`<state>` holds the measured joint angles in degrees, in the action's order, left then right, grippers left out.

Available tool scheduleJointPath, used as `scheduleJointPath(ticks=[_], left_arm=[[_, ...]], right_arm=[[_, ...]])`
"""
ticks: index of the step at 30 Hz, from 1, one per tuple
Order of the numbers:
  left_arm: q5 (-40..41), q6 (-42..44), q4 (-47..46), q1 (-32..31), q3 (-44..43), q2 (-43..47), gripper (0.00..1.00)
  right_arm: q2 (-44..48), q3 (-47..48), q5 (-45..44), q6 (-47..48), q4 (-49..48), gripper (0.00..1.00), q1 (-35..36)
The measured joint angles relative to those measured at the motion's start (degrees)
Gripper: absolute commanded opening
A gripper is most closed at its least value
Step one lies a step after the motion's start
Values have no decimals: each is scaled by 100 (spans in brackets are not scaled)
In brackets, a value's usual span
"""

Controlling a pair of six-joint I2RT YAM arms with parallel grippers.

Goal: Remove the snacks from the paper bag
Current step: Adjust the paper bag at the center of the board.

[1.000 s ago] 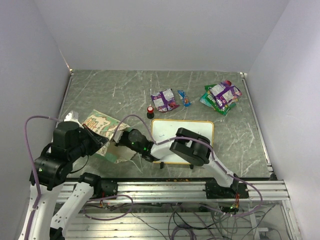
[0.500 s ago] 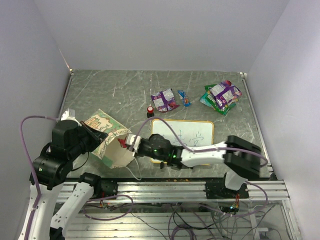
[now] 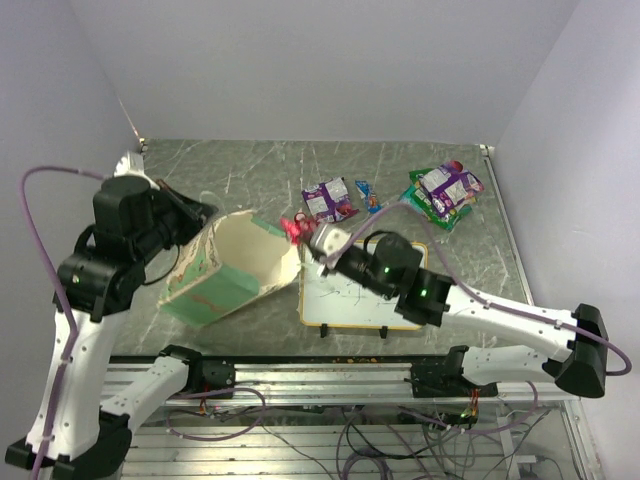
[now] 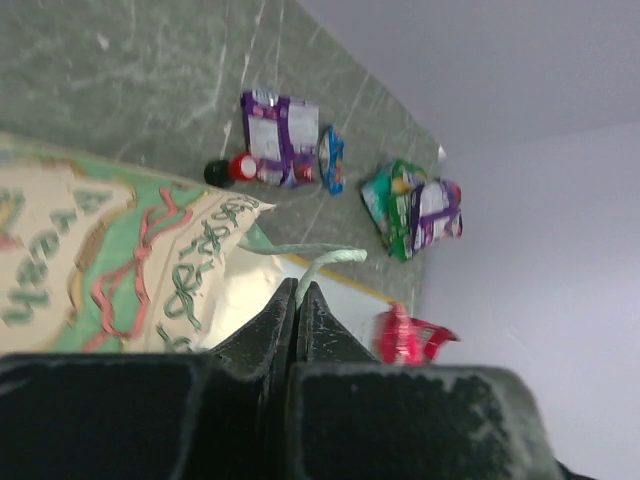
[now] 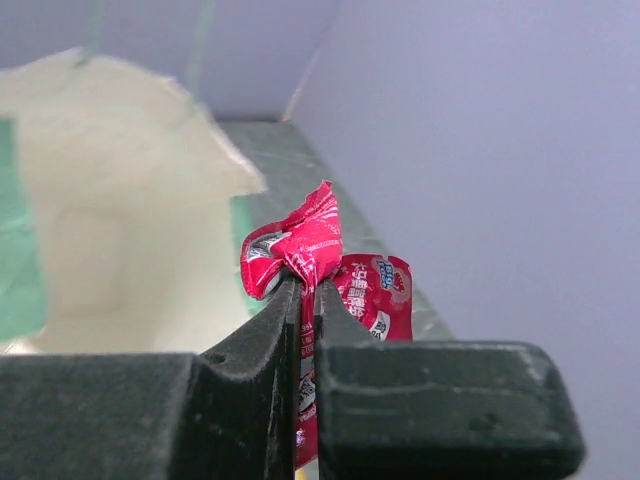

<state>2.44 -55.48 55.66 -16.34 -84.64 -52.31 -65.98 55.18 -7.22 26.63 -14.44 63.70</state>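
Note:
My left gripper (image 3: 198,213) is shut on the mint-green cord handle of the paper bag (image 3: 235,268) and holds it lifted off the table, tilted, its mouth facing right. In the left wrist view my left gripper (image 4: 297,287) pinches that green handle, with the bag's printed cream face (image 4: 120,265) to the left. My right gripper (image 3: 304,238) is shut on a red snack packet (image 3: 291,228) just outside the bag's mouth. In the right wrist view my right gripper (image 5: 305,282) grips the crumpled red packet (image 5: 300,243), and the bag's cream inside (image 5: 110,230) is behind it. The red packet also shows in the left wrist view (image 4: 404,336).
On the table lie a purple-and-white packet (image 3: 328,200), a small blue packet (image 3: 368,195), and a pile of green and purple packets (image 3: 443,193) at the far right. The wood-framed whiteboard (image 3: 365,297) lies under my right arm. The red-topped knob (image 4: 232,168) stands near the purple packet.
My left arm has raised and tilted the bag off the table. My right gripper has come out of the bag's mouth with the red packet and moved up and to the right.

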Motion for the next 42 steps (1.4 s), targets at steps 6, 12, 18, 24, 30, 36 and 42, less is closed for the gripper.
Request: scheduleJointPath(ticks=[6, 12, 18, 24, 30, 36, 42], left_arm=[[765, 140, 249, 0, 184, 262, 7], [1106, -260, 1021, 0, 1764, 1681, 12], [1119, -686, 1405, 0, 2269, 2448, 13], [1014, -778, 1408, 0, 2229, 2369, 22], [918, -774, 1456, 0, 1952, 2177, 48], [916, -839, 1803, 0, 1561, 2223, 76], [966, -885, 2243, 0, 1034, 2181, 80]], right_arm=[[-205, 861, -466, -173, 76, 0, -608], [-323, 1001, -957, -586, 278, 0, -938], [-341, 973, -1121, -1123, 588, 0, -1421], [-673, 1248, -1147, -1801, 1060, 0, -2140], [-866, 1316, -981, -2393, 1445, 0, -2830], [-905, 1316, -765, -2706, 1580, 0, -3045], [-1045, 1316, -581, -2835, 1628, 0, -3060]])
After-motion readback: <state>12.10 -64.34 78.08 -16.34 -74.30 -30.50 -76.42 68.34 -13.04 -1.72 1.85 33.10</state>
